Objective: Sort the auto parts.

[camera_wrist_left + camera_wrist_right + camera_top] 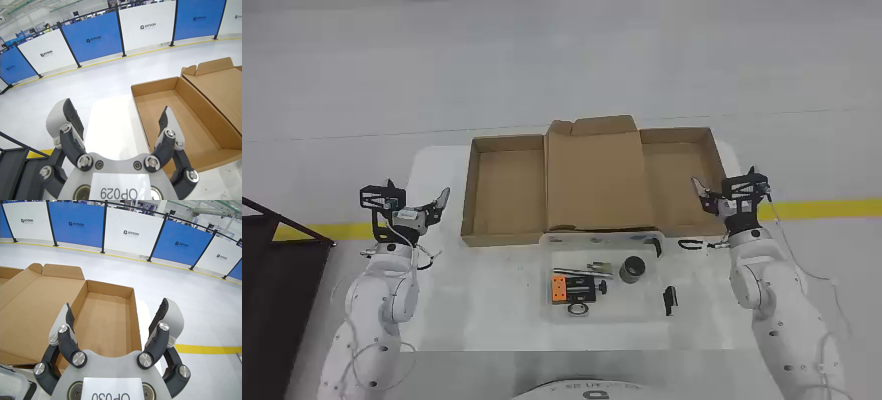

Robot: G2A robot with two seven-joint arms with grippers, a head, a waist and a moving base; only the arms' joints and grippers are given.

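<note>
Cannot identify the small parts [587, 285] in the clear tray [640, 300], too tiny, back behind both pairs of jaws; loses the cardboard box [208, 113] at the picture's edge out past the jaws of the left gripper [115, 103], and the tray's corner behind those of the right gripper [116, 301]

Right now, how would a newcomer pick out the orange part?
Start at the open cardboard box; a clear tray sits on its near side. The orange part lies toward the tray's left edge, the only coloured piece among black and metal ones.
</note>
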